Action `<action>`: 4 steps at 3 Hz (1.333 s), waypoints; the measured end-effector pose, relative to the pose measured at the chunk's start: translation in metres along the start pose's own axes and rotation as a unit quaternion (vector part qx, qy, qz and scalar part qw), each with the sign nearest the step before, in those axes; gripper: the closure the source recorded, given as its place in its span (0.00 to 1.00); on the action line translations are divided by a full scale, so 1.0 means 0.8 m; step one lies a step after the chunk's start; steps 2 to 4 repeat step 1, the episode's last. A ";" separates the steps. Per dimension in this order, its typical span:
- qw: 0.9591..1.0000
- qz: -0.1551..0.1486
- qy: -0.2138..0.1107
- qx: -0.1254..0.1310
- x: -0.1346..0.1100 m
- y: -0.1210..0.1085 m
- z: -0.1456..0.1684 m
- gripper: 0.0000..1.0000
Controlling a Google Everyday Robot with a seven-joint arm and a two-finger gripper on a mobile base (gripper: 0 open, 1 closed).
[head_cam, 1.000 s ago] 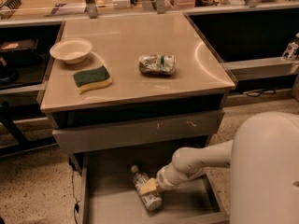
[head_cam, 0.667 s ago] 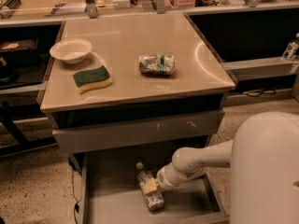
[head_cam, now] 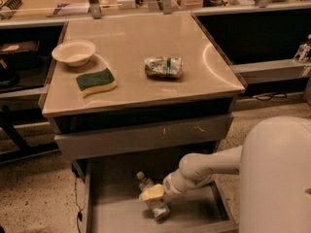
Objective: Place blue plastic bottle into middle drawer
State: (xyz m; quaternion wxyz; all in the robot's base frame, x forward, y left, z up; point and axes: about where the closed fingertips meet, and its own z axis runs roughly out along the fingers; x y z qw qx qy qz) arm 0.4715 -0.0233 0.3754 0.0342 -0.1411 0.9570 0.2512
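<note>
The blue plastic bottle [head_cam: 156, 205] is a small clear bottle with a white cap. It lies slanted low inside the open middle drawer [head_cam: 114, 215], cap toward the back. My gripper [head_cam: 153, 194] reaches down from the right into the drawer and is open over the bottle's middle, with a pale fingertip [head_cam: 151, 192] across it. Whether the bottle rests on the drawer floor cannot be told.
Above the open drawer is a shallower closed drawer [head_cam: 141, 136] with pale scratch marks. The table top [head_cam: 146, 33] holds a white bowl [head_cam: 74, 51], a green and yellow sponge [head_cam: 95, 80] and a silvery pack [head_cam: 164, 67]. My white body [head_cam: 277, 178] fills the lower right.
The gripper and the bottle have shifted slightly within the drawer, and the bottle's cap end has swung a little. Nothing on the table top has moved.
</note>
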 end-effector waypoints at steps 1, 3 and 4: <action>1.000 0.000 0.000 0.000 0.000 0.000 0.000 0.00; 1.000 0.000 0.000 0.000 0.000 0.000 0.000 0.00; 1.000 0.000 0.000 0.000 0.000 0.000 0.000 0.00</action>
